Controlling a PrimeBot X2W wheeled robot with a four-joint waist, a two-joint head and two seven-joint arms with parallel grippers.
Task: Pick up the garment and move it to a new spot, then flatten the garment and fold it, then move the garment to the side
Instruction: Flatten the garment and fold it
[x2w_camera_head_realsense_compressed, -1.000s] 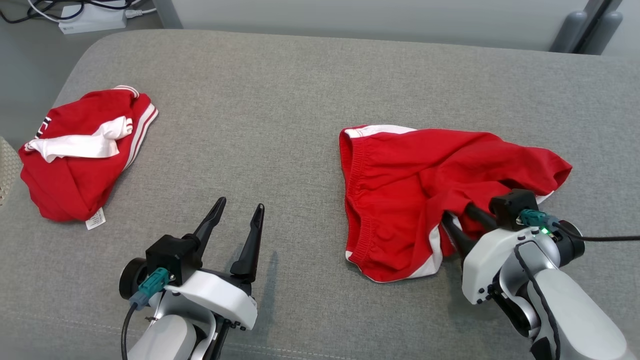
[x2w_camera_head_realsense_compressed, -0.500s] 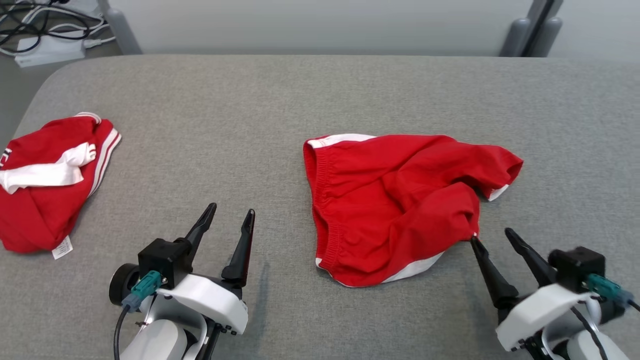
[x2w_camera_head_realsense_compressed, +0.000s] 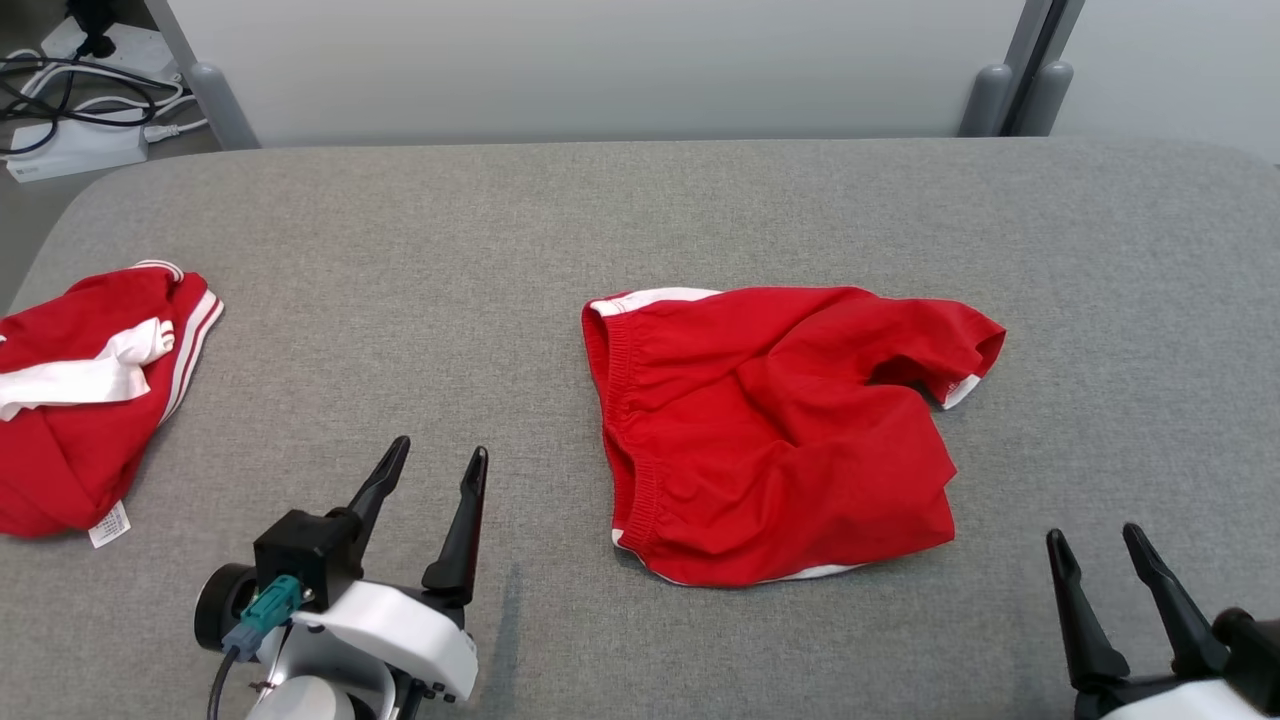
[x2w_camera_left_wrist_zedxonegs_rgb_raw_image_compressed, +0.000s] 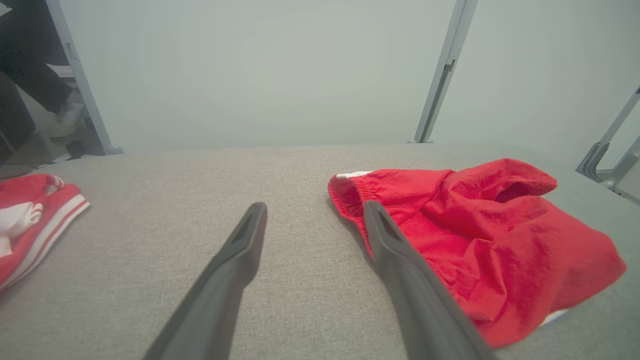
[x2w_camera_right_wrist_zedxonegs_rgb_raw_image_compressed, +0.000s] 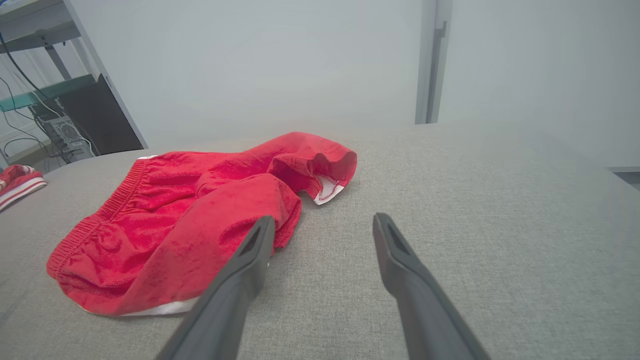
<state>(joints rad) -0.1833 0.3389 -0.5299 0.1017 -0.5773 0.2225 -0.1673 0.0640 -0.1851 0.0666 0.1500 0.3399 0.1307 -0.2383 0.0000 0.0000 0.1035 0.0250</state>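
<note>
While both grippers stand spread and empty, the red shorts (x2w_camera_head_realsense_compressed: 780, 430) lie crumpled on the grey cushion (x2w_camera_head_realsense_compressed: 500, 250), just ahead-left of the right gripper (x2w_camera_head_realsense_compressed: 1092, 532) and right of the left gripper (x2w_camera_head_realsense_compressed: 440, 447). A second red garment (x2w_camera_head_realsense_compressed: 80, 420) lies well off to the left gripper's left.

The second garment (x2w_camera_head_realsense_compressed: 70, 400) runs off the left edge, its tag (x2w_camera_head_realsense_compressed: 108, 524) unreadably small; the right hand's (x2w_camera_head_realsense_compressed: 1092, 534) body is cropped.
</note>
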